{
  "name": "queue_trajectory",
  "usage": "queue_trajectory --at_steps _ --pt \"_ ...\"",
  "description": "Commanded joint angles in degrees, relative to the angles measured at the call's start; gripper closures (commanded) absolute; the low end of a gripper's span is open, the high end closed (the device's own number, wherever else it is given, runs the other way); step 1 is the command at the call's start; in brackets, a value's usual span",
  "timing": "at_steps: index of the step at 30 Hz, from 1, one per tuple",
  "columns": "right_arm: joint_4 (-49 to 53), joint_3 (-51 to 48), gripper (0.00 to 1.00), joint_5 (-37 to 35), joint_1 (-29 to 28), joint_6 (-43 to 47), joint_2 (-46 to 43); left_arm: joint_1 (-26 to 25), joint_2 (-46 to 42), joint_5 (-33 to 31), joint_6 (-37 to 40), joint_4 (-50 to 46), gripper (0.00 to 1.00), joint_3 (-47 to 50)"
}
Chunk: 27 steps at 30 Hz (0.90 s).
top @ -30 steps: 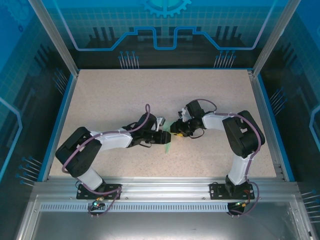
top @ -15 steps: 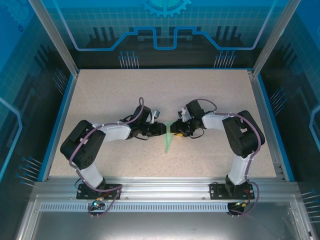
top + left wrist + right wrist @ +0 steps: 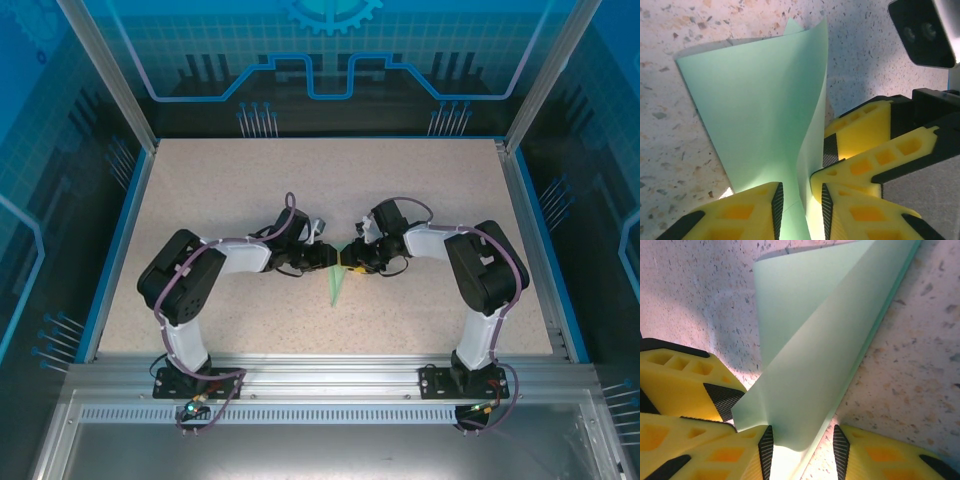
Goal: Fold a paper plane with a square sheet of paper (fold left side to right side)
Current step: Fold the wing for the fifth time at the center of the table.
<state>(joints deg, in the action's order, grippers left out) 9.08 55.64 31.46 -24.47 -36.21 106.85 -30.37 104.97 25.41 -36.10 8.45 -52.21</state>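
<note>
Top external: paper (image 3: 336, 288) stands btwn left tool (image 3: 329, 259), right tool (image 3: 348, 262).

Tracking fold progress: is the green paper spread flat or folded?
Folded, not flat: the paper shows overlapping layers, one flap curling up off the table.

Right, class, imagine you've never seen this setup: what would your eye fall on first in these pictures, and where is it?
The pale mint-green paper stands out at the middle of the speckled table, a slim pointed shape. The left gripper and right gripper meet nose to nose over its far end. The wrist views show the sheet curling up between their yellow fingers.
</note>
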Motion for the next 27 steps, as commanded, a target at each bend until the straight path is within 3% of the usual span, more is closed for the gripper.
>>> queue_trajectory --at_steps 1,11,27 --pt "1.6 0.3 0.6 -1.6 -1.7 1.2 2.4 0.2 0.9 1.3 0.1 -0.3 0.72 -1.6" --pt "1.8 0.4 0.6 -1.2 -1.7 1.5 2.5 0.4 0.9 -1.0 1.0 -2.3 0.94 -1.5" --pt "1.7 0.6 0.59 -0.7 -1.7 1.8 2.2 0.6 2.3 -3.7 1.6 -3.6 0.98 -1.1"
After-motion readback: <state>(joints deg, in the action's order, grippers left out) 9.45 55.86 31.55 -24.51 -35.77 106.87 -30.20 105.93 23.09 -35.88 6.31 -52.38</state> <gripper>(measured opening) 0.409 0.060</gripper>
